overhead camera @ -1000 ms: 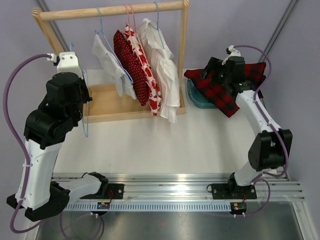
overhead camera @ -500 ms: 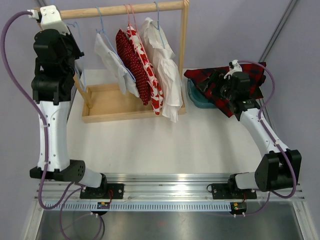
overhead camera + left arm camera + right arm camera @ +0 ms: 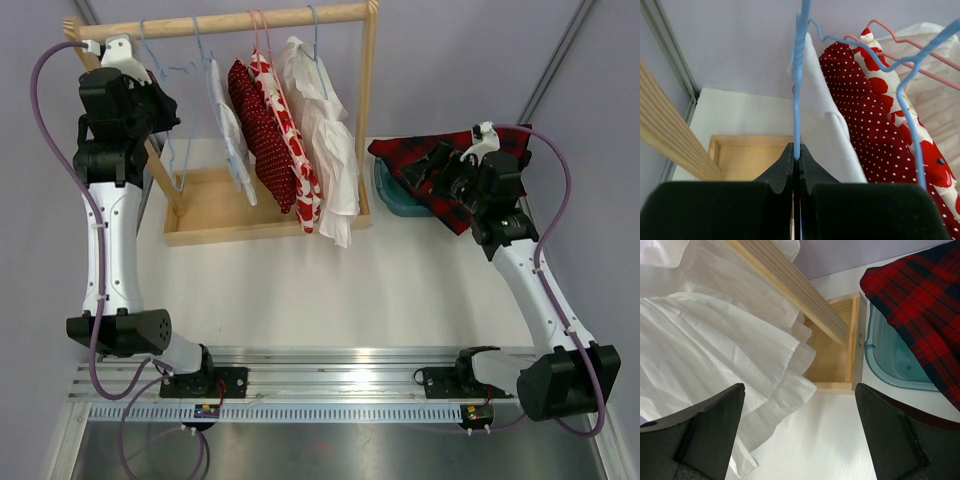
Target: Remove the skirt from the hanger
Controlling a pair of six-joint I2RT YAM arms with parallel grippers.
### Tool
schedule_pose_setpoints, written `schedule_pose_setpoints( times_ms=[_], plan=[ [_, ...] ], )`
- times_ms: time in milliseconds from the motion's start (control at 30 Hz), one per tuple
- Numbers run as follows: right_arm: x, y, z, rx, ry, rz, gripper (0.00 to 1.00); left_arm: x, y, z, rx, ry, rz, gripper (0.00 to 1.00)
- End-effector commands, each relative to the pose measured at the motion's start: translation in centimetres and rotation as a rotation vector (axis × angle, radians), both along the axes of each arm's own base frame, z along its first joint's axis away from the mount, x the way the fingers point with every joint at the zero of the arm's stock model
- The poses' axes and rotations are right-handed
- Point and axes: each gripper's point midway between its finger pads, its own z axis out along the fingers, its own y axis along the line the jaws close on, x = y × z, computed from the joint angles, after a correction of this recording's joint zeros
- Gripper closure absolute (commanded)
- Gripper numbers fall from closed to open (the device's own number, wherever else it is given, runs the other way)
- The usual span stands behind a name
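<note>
The red-and-black plaid skirt (image 3: 425,172) lies draped over a teal bin (image 3: 392,200) at the right, off any hanger; it also shows in the right wrist view (image 3: 920,300). My left gripper (image 3: 160,108) is shut on a bare blue wire hanger (image 3: 172,150) at the left end of the wooden rack; the jaws pinch its wire (image 3: 797,100), gripper (image 3: 797,156). The hanger's hook reaches the rail (image 3: 230,20). My right gripper (image 3: 447,176) is open and empty, just beside the skirt, fingers wide apart (image 3: 800,430).
On the rail hang a white garment on a blue hanger (image 3: 230,140), a red polka-dot piece (image 3: 262,130), a red-and-white floral piece (image 3: 300,165) and a white ruffled dress (image 3: 335,160). The rack's wooden base tray (image 3: 205,215) sits below. The bin (image 3: 890,360) adjoins the rack.
My left arm has moved the blue hanger across from the near side of the rack to the rail's left end. My right gripper has drawn back from the skirt toward the near right.
</note>
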Motion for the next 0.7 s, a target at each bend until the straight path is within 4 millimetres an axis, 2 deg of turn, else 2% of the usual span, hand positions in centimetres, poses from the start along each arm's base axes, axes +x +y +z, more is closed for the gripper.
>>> schedule_pose_setpoints(
  times_ms=[0,67,100,133,167,233,300,367,500,600,667],
  plan=[
    [-1.4,0.6,1.2,0.028,-0.021,0.036,0.00,-2.4,-1.3,2.7,-0.029,-0.061,-0.066,1.00],
    [-1.7,0.5,1.6,0.025,-0.030,0.034,0.01,-3.0,-1.2,2.7,-0.028,-0.039,-0.061,0.94],
    [-2.1,0.3,2.0,0.021,-0.044,0.029,0.01,-3.4,-1.3,3.7,-0.023,-0.059,-0.062,0.87],
    [-2.2,0.3,2.2,0.020,-0.047,0.027,0.01,-4.1,-1.3,4.5,-0.017,-0.074,-0.066,0.72],
    [-2.4,0.2,2.3,0.021,-0.051,0.025,0.00,-4.5,-1.5,4.9,-0.013,-0.079,-0.074,0.68],
    [-2.8,0.3,2.7,0.027,-0.060,0.028,0.01,-5.9,-1.7,6.9,-0.007,-0.131,-0.081,0.59],
    [-3.2,0.4,3.1,0.037,-0.067,0.039,0.00,-6.8,-2.0,7.9,-0.006,-0.148,-0.092,0.56],
    [-3.4,0.4,3.2,0.039,-0.069,0.042,0.01,-7.9,-2.3,9.2,-0.011,-0.191,-0.099,0.48],
    [-3.8,0.4,3.5,0.036,-0.074,0.043,0.01,-8.3,-3.8,9.2,-0.050,-0.199,-0.155,0.48],
    [-4.0,0.3,3.7,0.035,-0.081,0.043,0.01,-7.6,-5.0,8.4,-0.062,-0.187,-0.185,0.50],
    [-4.1,0.3,3.5,0.036,-0.077,0.043,0.01,-6.9,-6.7,7.5,-0.071,-0.173,-0.230,0.51]
  ],
)
